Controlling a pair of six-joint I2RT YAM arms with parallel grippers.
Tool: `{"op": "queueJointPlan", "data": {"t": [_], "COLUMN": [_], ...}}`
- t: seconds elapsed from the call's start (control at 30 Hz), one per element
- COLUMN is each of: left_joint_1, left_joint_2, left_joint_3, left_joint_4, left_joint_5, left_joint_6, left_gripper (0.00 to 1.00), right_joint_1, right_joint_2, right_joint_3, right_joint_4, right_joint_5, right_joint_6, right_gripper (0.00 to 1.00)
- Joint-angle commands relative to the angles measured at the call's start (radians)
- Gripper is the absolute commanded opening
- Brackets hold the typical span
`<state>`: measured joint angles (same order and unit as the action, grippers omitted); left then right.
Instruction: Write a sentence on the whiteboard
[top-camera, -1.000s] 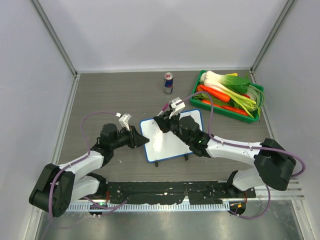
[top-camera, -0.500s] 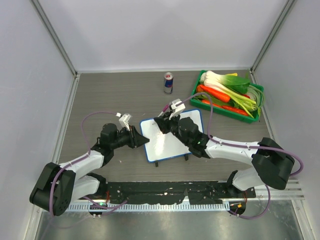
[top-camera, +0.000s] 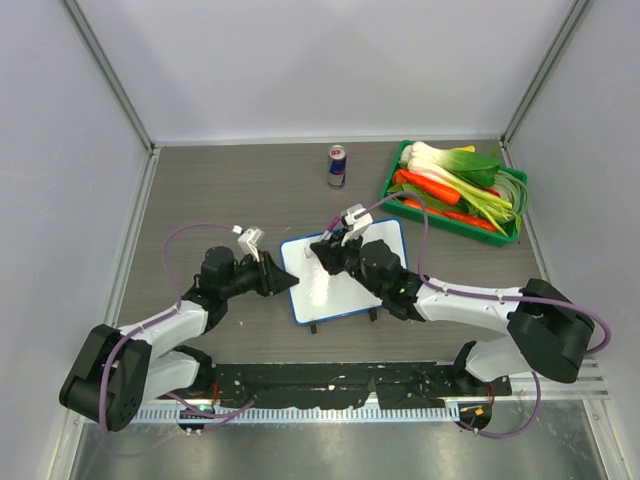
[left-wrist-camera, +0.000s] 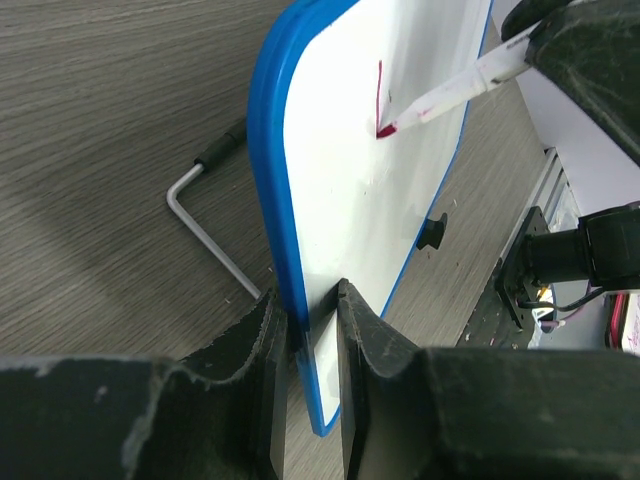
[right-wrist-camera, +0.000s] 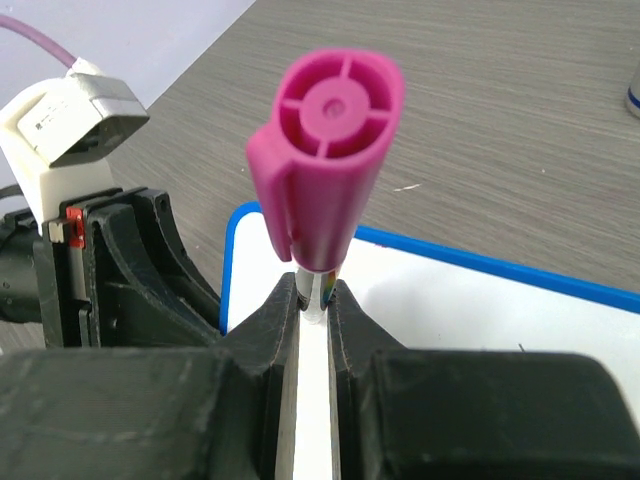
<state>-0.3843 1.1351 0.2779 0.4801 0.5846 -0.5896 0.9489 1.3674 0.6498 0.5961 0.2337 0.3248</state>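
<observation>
Blue-rimmed white whiteboard (left-wrist-camera: 370, 230), pinched by the left fingers (left-wrist-camera: 250, 350), may twist if the right fingers (right-wrist-camera: 262, 335) (clamped on a magenta-capped marker (right-wrist-camera: 325, 150)) press hard.

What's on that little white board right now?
One short magenta stroke, with the marker touching its end. The left gripper pinches the whiteboard's edge. From above, the right arm hides part of the surface.

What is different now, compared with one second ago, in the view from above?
The right gripper, shut on the pink marker, moved slightly toward the arm bases, its tip on the whiteboard. Nothing was taken hold of or let go. The left gripper stayed clamped on the whiteboard's edge, and the whiteboard and the can did not move.
</observation>
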Motion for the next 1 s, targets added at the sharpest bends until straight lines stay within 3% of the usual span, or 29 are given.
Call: {"op": "queueJointPlan", "data": {"t": [0.0,0.37,0.97], "left_joint_1": [-0.007,-0.007,-0.008], "left_joint_2": [0.008,0.009,0.017], "left_joint_3": [0.010,0.010,0.012], "left_joint_4": [0.022,0.022,0.023], "left_joint_5": [-0.016,-0.014,-0.014], "left_joint_6": [0.054,0.056,0.057], "left_gripper": [0.00,0.00,0.00], "right_joint_1": [0.011,0.011,0.011], "right_joint_2": [-0.039,-0.097,-0.007], "right_joint_3": [-0.024,0.005,0.056], "right_joint_4": [0.010,0.033,0.025], "right_joint_5": [-0.014,0.032,0.156], "right_joint_6": [0.008,-0.001,-0.036], "right_gripper": [0.01,0.01,0.01]}}
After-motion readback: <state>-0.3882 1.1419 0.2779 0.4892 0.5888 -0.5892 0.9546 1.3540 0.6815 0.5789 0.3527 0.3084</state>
